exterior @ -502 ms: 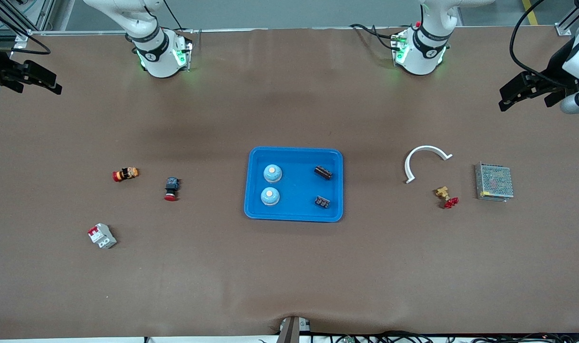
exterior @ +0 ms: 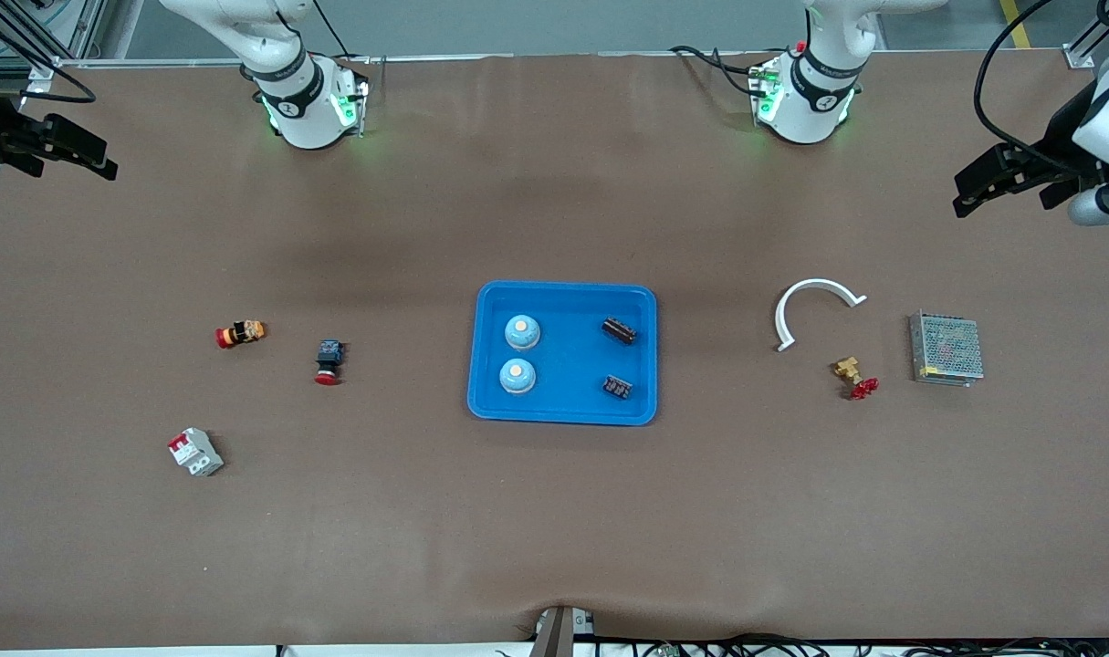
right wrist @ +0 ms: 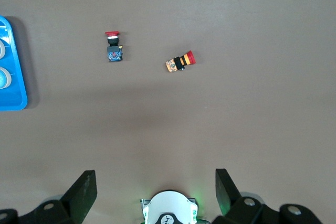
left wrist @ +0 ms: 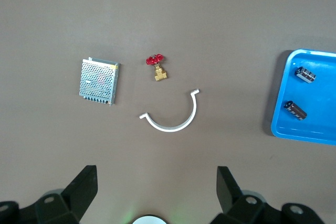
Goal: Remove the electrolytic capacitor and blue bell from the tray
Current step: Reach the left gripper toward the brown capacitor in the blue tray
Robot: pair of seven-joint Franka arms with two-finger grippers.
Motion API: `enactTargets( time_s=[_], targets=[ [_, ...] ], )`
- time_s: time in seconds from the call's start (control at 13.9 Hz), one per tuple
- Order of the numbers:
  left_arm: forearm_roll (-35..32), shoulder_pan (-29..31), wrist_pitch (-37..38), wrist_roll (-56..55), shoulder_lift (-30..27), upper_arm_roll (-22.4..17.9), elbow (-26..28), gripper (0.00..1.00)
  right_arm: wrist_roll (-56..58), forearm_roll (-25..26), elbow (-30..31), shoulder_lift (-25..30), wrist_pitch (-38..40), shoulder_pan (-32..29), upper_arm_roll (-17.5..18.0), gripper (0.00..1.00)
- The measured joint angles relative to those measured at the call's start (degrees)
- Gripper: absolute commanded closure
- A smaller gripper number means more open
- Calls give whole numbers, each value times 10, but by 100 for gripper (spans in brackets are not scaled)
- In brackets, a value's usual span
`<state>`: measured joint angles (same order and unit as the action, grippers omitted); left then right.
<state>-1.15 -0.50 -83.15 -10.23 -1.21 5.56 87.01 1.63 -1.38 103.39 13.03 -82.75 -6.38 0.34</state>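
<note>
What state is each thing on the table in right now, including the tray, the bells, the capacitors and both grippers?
Blue tray: flat on the table, holding four parts.
Two bells: upright in the tray, toward the right arm's end.
Two capacitors: lying on their sides in the tray, apart.
Left gripper: fingers open, empty, waiting at the table's edge.
Right gripper: fingers open, empty, waiting at its end.
Red-handled valve: lying on the table.

One blue tray [exterior: 563, 297] sits on the bench [exterior: 554, 511]. It holds two bells [exterior: 522, 332] and two capacitors [exterior: 619, 330]. Outside it lie two red push buttons [exterior: 240, 334], one circuit breaker [exterior: 195, 452], one white curved clip [exterior: 816, 308], one brass valve [exterior: 854, 376] and one mesh power supply [exterior: 946, 348].
</note>
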Motion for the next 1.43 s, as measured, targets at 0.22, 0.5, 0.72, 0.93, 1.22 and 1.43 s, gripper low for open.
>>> enactTargets(
  time_s=[0.22,0.5,0.72,0.93,1.22,1.43],
  targets=[
    [0,-5,0,0,23,4,2,0,0,0,0,0,0,0,0,0],
    [0,-17,-46,-37,57,26,22,0,1,0,-1,0,2,0,3,0],
    [0,-25,-144,-136,80,65,91,0,1,0,-2,-1,16,0,5,0],
    [0,-29,-228,-210,121,101,129,0,2,0,-6,-8,26,2,8,0],
    [0,-31,-291,-286,152,132,149,0,4,0,-18,-27,26,8,11,0],
    [0,-53,-339,-342,155,138,181,0,5,0,-23,-42,20,31,12,0]
  ],
)
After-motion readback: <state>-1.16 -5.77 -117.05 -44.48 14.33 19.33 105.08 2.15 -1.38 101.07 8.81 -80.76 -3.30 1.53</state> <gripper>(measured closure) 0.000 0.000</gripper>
